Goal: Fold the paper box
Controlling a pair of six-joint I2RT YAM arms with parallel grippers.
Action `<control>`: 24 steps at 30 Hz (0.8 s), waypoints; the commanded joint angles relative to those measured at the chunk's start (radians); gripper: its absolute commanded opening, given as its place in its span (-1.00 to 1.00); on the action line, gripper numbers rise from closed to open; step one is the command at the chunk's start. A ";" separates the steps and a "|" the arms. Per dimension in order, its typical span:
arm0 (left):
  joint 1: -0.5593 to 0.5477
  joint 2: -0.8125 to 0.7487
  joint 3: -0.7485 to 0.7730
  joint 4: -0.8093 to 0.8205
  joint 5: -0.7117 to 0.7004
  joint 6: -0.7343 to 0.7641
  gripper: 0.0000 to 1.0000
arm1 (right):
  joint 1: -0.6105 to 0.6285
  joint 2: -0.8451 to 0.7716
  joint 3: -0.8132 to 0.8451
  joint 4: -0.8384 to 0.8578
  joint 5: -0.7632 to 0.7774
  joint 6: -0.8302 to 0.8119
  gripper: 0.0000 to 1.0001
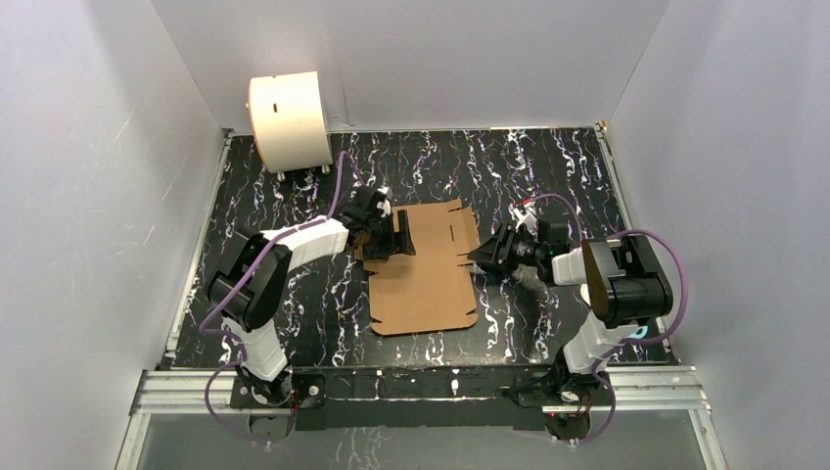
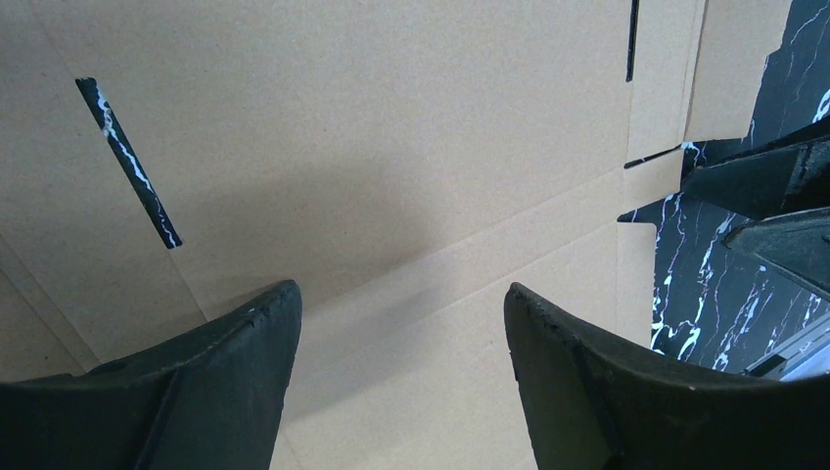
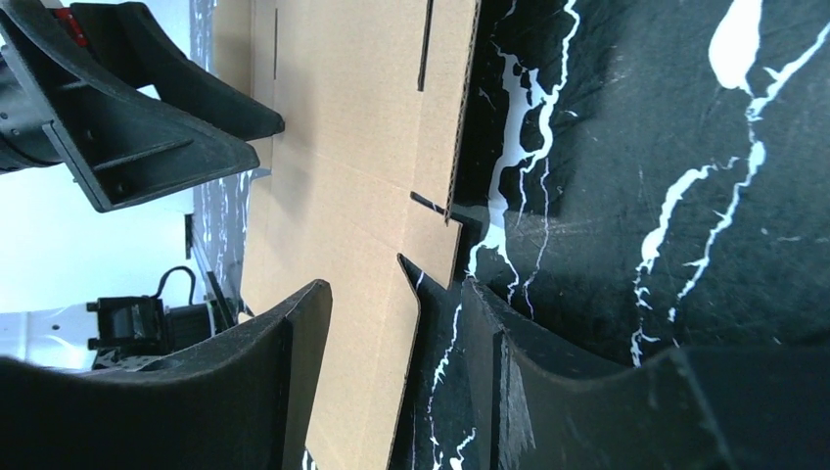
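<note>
Top external view: the paper box [image 1: 423, 269], an unfolded brown cardboard sheet, lies flat at the middle of the black marbled bench [image 1: 548, 176]. The left hand [image 1: 396, 235] sits over its far left corner, the right hand [image 1: 482, 255] at its right edge, and a cream drum [image 1: 290, 119] stands at the far left corner of the bench. Left wrist view: the left hand [image 2: 401, 294] is spread wide above the paper box [image 2: 391, 127], holding nothing, near a narrow slot [image 2: 127, 162]. Right wrist view: the right hand [image 3: 396, 284] is also spread, one finger over the paper box [image 3: 343, 147] and the other over bare bench [image 3: 685, 147].
</note>
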 commanded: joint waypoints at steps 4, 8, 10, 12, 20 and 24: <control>0.005 0.011 0.001 0.012 0.035 -0.005 0.46 | 0.013 0.022 0.020 0.034 -0.035 0.012 0.15; 0.004 0.012 -0.009 0.023 0.047 -0.016 0.45 | 0.028 -0.003 0.039 0.000 -0.018 -0.004 0.02; 0.004 0.010 -0.014 0.028 0.048 -0.020 0.45 | 0.037 -0.012 0.046 -0.015 -0.013 -0.013 -0.02; 0.005 0.007 -0.018 0.031 0.048 -0.022 0.45 | 0.046 -0.024 0.052 -0.027 -0.006 -0.017 -0.03; 0.005 0.012 -0.020 0.028 0.041 -0.021 0.44 | 0.125 -0.096 0.104 -0.182 0.153 -0.107 -0.04; 0.005 0.016 -0.023 0.029 0.044 -0.022 0.44 | 0.199 -0.133 0.162 -0.325 0.332 -0.175 -0.17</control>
